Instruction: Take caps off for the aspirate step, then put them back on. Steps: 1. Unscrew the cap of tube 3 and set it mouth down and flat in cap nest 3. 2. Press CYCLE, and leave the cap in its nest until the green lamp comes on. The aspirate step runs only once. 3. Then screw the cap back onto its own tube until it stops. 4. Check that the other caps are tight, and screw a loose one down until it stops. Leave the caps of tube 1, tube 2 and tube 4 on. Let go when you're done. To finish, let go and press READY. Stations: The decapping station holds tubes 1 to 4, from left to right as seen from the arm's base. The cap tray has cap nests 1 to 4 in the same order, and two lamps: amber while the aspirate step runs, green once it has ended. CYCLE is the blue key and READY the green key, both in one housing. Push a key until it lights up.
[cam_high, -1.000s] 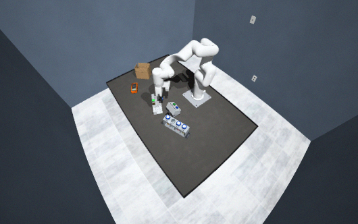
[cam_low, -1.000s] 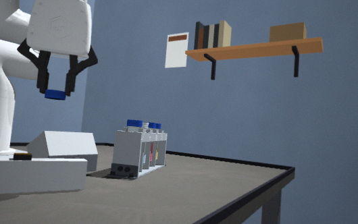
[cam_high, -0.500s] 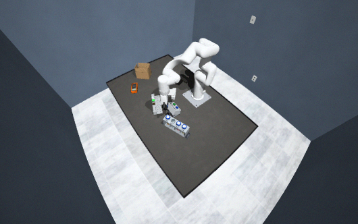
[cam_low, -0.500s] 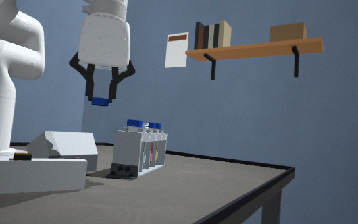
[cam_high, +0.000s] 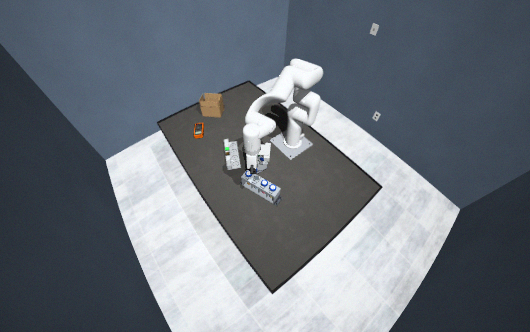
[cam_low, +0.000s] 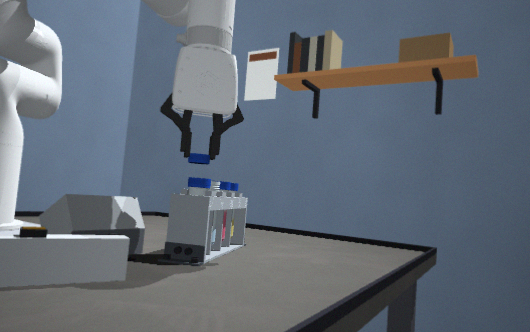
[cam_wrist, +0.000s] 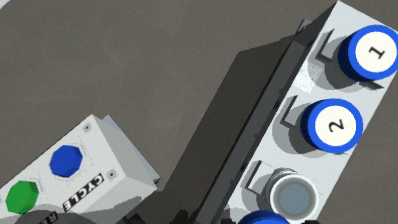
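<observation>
My gripper (cam_low: 200, 150) is shut on a blue cap (cam_low: 199, 158) and holds it well above the decapping station (cam_low: 207, 220). In the wrist view tube 1 (cam_wrist: 372, 52) and tube 2 (cam_wrist: 332, 126) carry blue caps with white numbered tops. Tube 3 (cam_wrist: 292, 196) stands open with its mouth bare. The held cap shows at the bottom edge of the wrist view (cam_wrist: 262, 218), just beside tube 3, and hides tube 4. In the top view the gripper (cam_high: 251, 167) hangs over the far-left end of the station (cam_high: 260, 186).
The key housing (cam_wrist: 75, 175) lies beside the station, with the blue CYCLE key (cam_wrist: 66, 160) and the green READY key (cam_wrist: 21, 196). The cap tray (cam_high: 231, 154) shows a green spot at its far end. An orange device (cam_high: 199, 130) and a cardboard box (cam_high: 211, 105) sit farther back.
</observation>
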